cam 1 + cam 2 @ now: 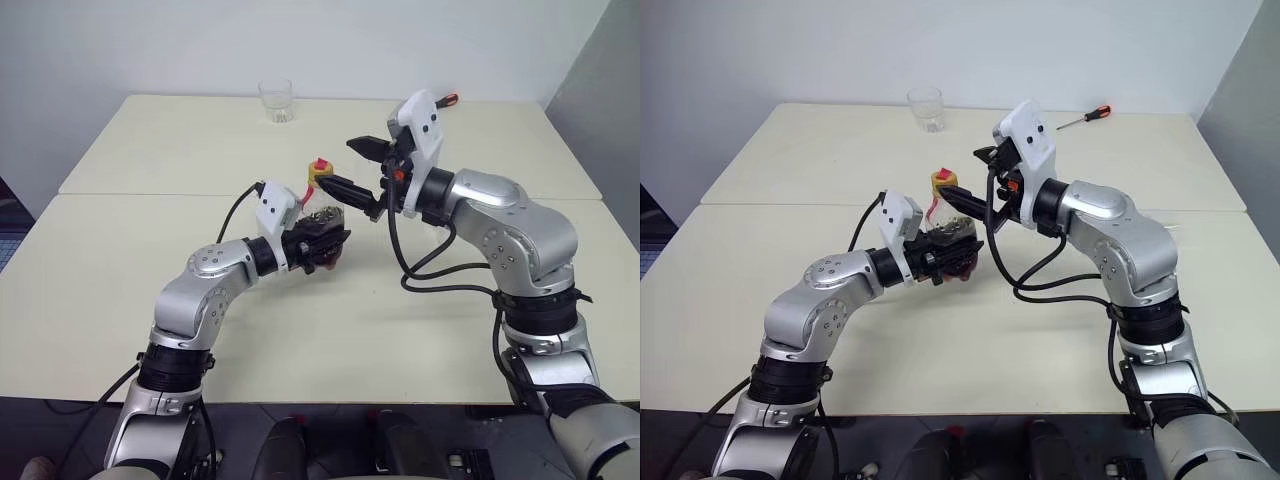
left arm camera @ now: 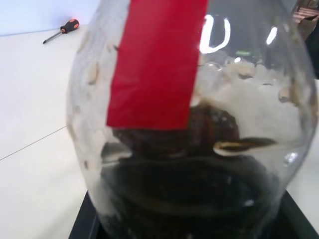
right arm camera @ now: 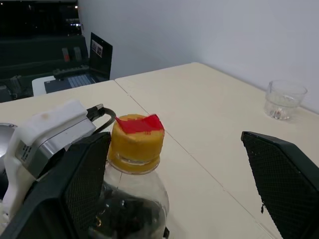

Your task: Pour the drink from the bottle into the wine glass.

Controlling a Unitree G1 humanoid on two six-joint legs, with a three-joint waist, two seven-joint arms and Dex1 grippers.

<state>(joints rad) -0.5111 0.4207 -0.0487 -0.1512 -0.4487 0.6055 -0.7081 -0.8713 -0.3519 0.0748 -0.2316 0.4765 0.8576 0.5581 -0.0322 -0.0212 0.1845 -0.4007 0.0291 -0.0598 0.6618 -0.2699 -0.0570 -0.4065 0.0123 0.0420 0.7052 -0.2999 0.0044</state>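
plastic bottle (image 3: pixel 130 199) looks light, slick; grab the yellow cap (image 3: pixel 135 144). left gripper (image 1: pixel 325 243) clamps its body, right gripper (image 1: pixel 362 170) gapes wide, empty.

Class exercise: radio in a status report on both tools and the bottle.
Left tool shut on bottle, held above table. Right tool open around yellow cap, not gripping. Tumbler at far edge, out of the way.

The bottle (image 2: pixel 189 124) runs past the left wrist view's edges, its cap cut off.
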